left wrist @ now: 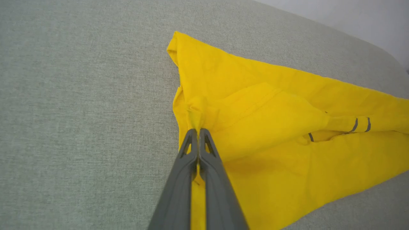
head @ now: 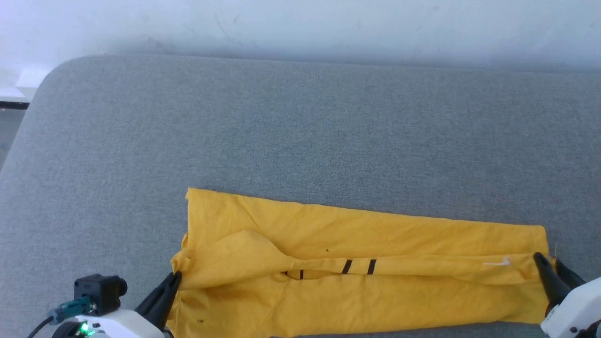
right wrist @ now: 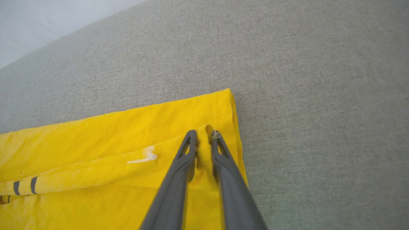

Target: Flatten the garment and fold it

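Note:
The garment (head: pixel 357 281) is a bright yellow T-shirt lying in a long folded band across the near part of a grey cushion, with a few short black marks and a white streak along its middle fold. My left gripper (head: pixel 174 277) is at the band's left end. In the left wrist view its fingers (left wrist: pixel 198 129) are pressed together on a pinched bunch of the garment (left wrist: pixel 271 127). My right gripper (head: pixel 547 260) is at the right end. In the right wrist view its jaws (right wrist: pixel 203 132) stand slightly apart, with a raised fold of the garment (right wrist: pixel 96 143) between them.
The grey fabric cushion (head: pixel 300 117) stretches wide beyond the shirt, with bare surface at the back and on the left. Its rounded corner (head: pixel 51 80) falls away at the far left. A pale wall (head: pixel 300 23) runs behind it.

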Available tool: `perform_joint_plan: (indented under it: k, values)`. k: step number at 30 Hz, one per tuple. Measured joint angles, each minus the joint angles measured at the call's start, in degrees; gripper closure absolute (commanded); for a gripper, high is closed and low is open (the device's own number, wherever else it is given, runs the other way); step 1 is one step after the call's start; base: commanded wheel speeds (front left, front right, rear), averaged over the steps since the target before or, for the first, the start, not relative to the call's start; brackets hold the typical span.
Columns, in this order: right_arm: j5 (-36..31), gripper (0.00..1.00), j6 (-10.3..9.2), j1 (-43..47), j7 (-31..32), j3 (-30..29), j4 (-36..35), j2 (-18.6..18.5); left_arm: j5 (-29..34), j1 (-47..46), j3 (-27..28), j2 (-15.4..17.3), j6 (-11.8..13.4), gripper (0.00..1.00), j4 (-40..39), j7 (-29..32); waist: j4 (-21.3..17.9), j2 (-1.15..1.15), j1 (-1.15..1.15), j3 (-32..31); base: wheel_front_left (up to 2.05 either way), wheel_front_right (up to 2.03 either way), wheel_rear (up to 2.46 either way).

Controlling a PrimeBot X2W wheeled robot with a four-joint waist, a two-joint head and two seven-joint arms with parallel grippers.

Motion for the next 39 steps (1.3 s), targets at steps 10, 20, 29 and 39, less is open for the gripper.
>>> perform_joint_plan:
  k: [10, 20, 29, 39]
  values:
    - [3.0, 0.00, 0.00, 0.2, -0.3, -2.0, 0.7, 0.0, -2.1, 1.1, 3.8, -3.8, 1.7, 0.00, -0.3, -6.2, -0.4, 0.00, 0.00, -2.2, 0.00, 0.00, 0.00]
    - [1.1, 0.00, 0.00, 1.1, -0.2, -4.5, 2.7, 0.0, 8.6, 3.0, 11.5, -6.9, 10.6, 0.00, -5.8, -15.9, 0.6, 0.00, 0.01, -1.7, 0.00, 0.00, 0.00]
    - [-2.2, 0.00, 0.00, 1.1, 0.9, -2.6, 8.4, 0.0, 17.7, 4.2, 10.8, -8.3, 12.6, 0.00, -5.7, -16.2, 2.4, 0.00, 0.01, -2.0, 0.00, 0.00, 0.00]
    - [-2.3, 1.00, 0.10, 0.1, 0.6, -2.6, 12.8, -0.4, 18.2, 4.2, 10.2, -9.5, 12.6, 0.00, -5.6, -16.2, 3.6, 0.00, 0.00, -1.6, 0.00, 0.00, 0.00]
